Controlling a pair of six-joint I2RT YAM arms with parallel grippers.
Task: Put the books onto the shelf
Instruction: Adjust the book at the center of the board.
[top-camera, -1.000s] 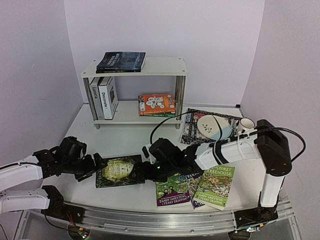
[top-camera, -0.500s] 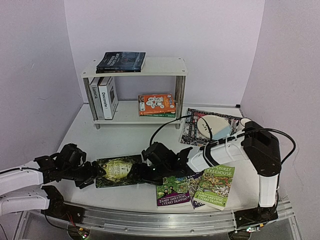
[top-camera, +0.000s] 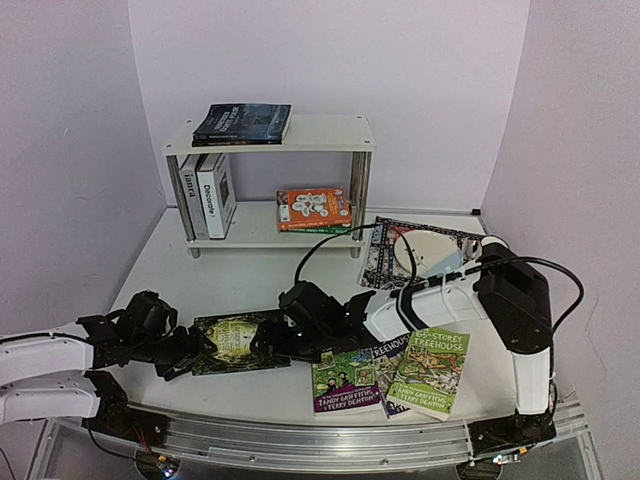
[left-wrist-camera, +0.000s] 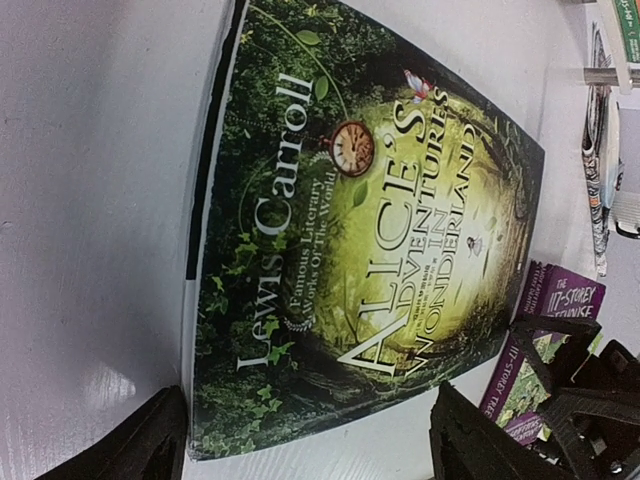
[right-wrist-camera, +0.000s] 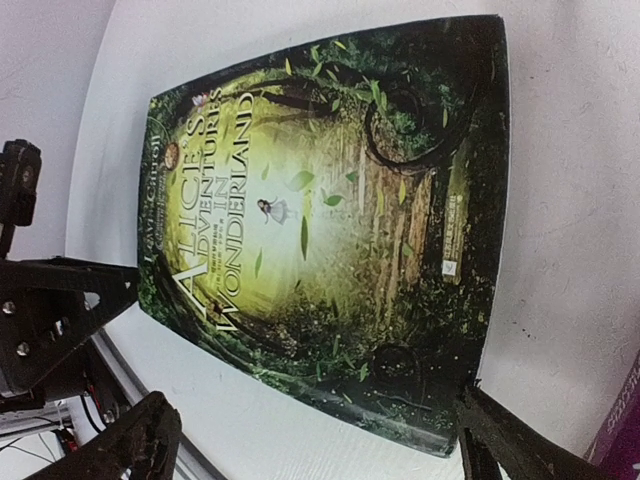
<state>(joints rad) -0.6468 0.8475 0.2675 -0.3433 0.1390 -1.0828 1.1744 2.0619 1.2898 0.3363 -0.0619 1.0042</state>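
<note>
A dark green "Alice's Adventures in Wonderland" book (top-camera: 235, 342) lies flat near the table's front edge. My left gripper (top-camera: 192, 347) is at its left end, open, its fingers (left-wrist-camera: 150, 445) standing either side of the book's (left-wrist-camera: 370, 230) short edge. My right gripper (top-camera: 268, 340) is at the book's right end, also open and wide around that edge of the book (right-wrist-camera: 330, 200). Neither holds it. The white shelf (top-camera: 330, 133) stands at the back with a dark book (top-camera: 243, 122) on top, and two white hardbacks (top-camera: 208, 193) and an orange book (top-camera: 313, 207) on the lower board.
A purple Treehouse paperback (top-camera: 345, 385), a green one (top-camera: 430, 372) and another between them lie at the front right, close to my right arm. A patterned mat (top-camera: 385, 262) with a white dish (top-camera: 425, 250) lies right of the shelf.
My right arm has slid left so its gripper reaches the book's right end. My left gripper has shifted slightly right and toward the front, its jaws a little narrower.
</note>
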